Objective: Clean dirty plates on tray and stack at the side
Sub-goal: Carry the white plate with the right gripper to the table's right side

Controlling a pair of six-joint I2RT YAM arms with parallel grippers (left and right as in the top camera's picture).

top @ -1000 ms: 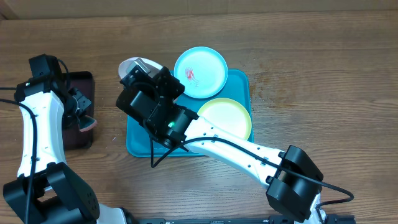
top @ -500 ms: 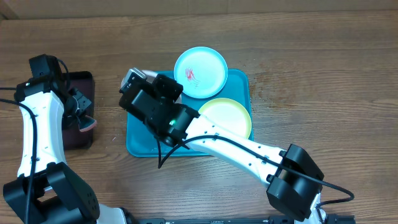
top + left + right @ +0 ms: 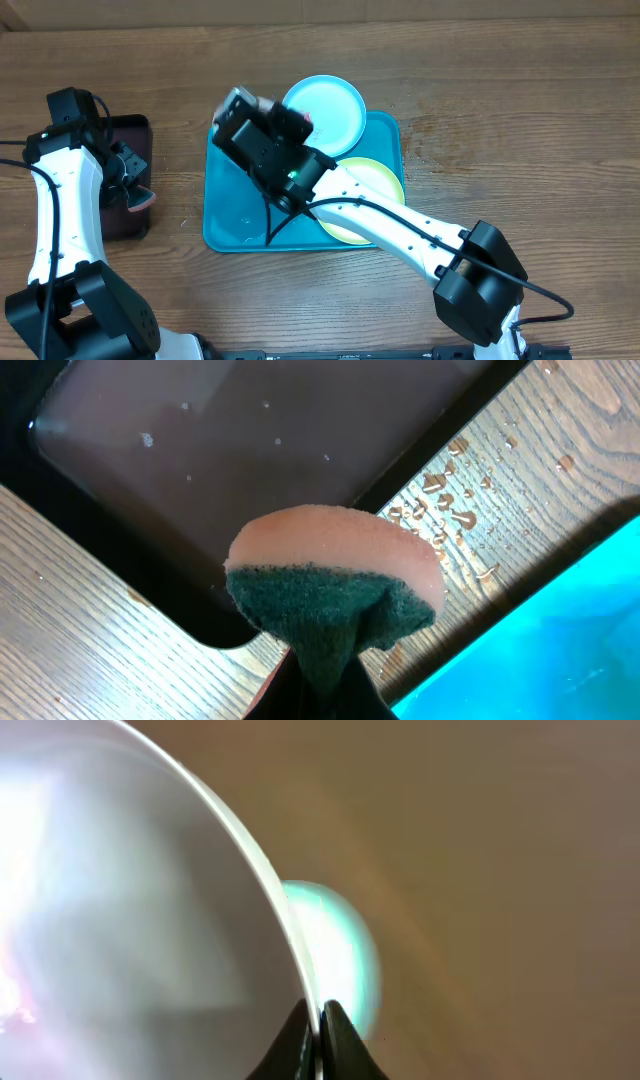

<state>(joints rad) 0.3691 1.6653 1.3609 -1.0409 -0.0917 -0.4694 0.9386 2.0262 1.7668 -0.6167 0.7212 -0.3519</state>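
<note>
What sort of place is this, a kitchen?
Probably a robotics test bench, not a kitchen: two robot arms at a wooden table, a turquoise tray of small plastic plates, and a sponge in the left hand.

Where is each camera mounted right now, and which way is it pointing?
Overhead: above the table, looking straight down at the tray; left arm and right arm show.
Left wrist: faces down past the left gripper and its sponge onto the dark tray.
Right wrist: looks along the right gripper pinching the white plate by its rim.
Shared: overhead and left wrist both show the tray.
</note>
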